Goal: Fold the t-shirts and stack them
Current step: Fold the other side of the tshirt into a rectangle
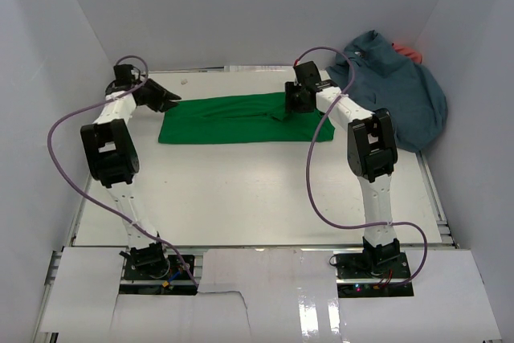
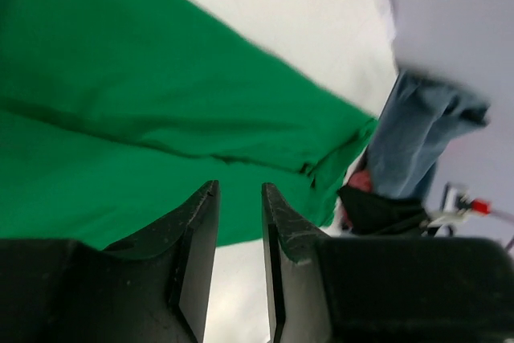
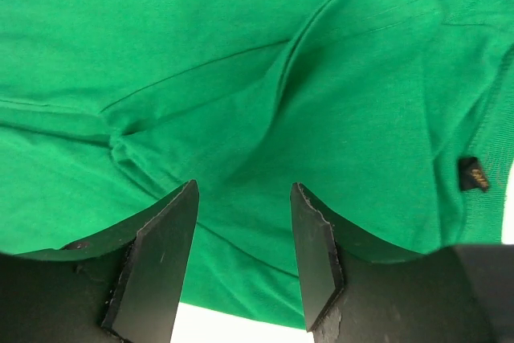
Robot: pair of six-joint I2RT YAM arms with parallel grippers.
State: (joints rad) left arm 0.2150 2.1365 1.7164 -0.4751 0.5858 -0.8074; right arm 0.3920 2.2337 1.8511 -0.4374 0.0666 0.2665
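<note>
Bases of the two arms sit at the near edge of the table [image 1: 241, 198], and the near half of the white top holds only the arms reaching away over it. Farther back the green shirt [image 1: 241, 120] lies flat as a long strip running left to right, creased along its length. The left gripper [image 1: 165, 100] is at the strip's far left corner. In its wrist view its fingers [image 2: 197, 222] stand slightly apart with nothing between them, their tips over the cloth's edge where green [image 2: 120, 118] meets white table. The right gripper [image 1: 299, 100] hangs over the right part of the strip. Its own camera shows the jaws spread wide and holding nothing, with wrinkled green cloth [image 3: 241, 54] below them and a small dark label [image 3: 474, 174] near the hem at the right. Whether the right gripper touches the cloth cannot be told. Beyond the strip's right end the blue-grey shirt [image 1: 397, 94] is heaped in the far right corner against the wall, and a bit of coral red shirt [image 1: 411, 52] peeks out behind it.
</note>
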